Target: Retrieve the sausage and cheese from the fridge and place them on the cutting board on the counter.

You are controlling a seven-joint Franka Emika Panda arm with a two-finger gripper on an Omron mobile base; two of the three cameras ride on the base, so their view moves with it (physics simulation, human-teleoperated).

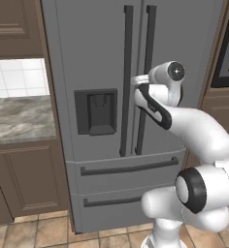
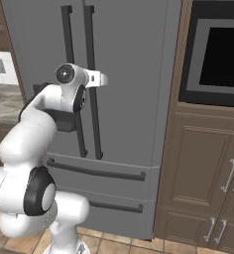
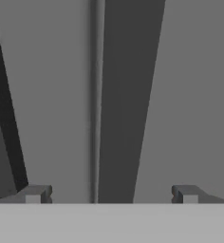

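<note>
Fingers (image 3: 33, 193) spread wide, released — grasping nothing. Fridge (image 1: 102, 48) doors closed; right door handle (image 3: 126, 99) lies between the two fingertips, just ahead — left handle (image 3: 4, 118) outside them.

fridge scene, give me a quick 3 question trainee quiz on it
1. True or false: the fridge doors are shut.
2. Which handle lies between the open jaws of the gripper in the hand view: A) right door handle, B) drawer handle?
3. What is recessed in the left door?

Key: 1 true. 2 A. 3 the dispenser.
</note>
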